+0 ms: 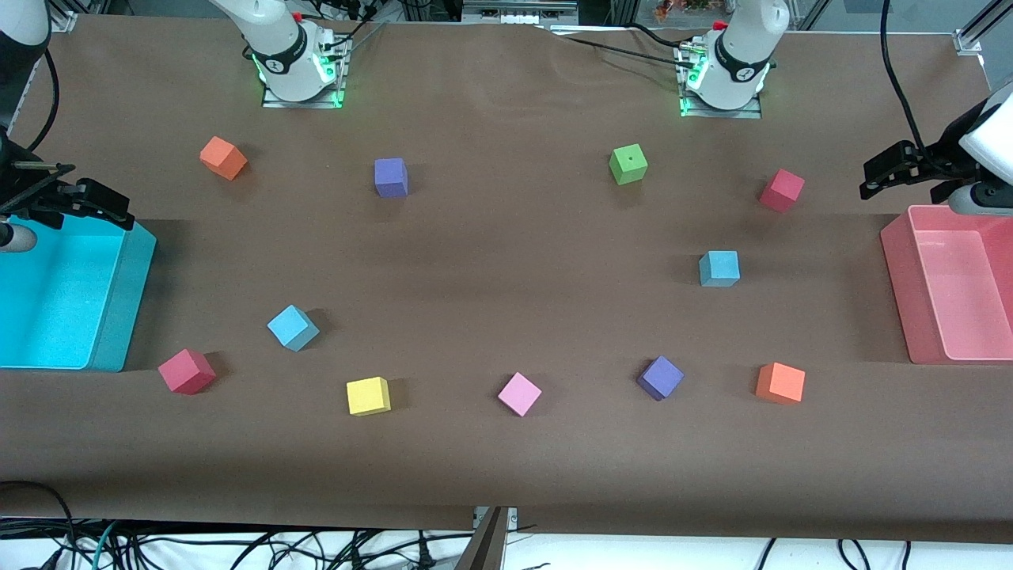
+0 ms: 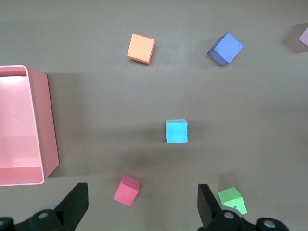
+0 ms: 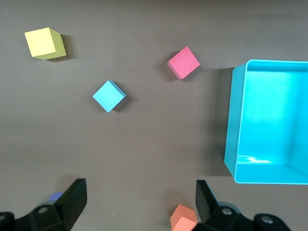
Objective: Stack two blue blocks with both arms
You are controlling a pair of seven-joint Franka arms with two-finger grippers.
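Observation:
Two sky-blue blocks lie apart on the brown table. One blue block (image 1: 293, 327) is toward the right arm's end and shows in the right wrist view (image 3: 109, 96). The other blue block (image 1: 719, 267) is toward the left arm's end and shows in the left wrist view (image 2: 176, 131). My right gripper (image 1: 95, 204) hangs open and empty over the cyan bin's rim, fingers wide apart (image 3: 140, 190). My left gripper (image 1: 880, 174) hangs open and empty over the table beside the pink bin (image 2: 142, 193).
A cyan bin (image 1: 127, 301) stands at the right arm's end, a pink bin (image 1: 902, 293) at the left arm's end. Scattered cubes: orange (image 1: 223, 157), purple (image 1: 391, 176), green (image 1: 628, 164), red (image 1: 782, 190), red (image 1: 187, 371), yellow (image 1: 368, 396), pink (image 1: 519, 393), purple (image 1: 660, 378), orange (image 1: 780, 383).

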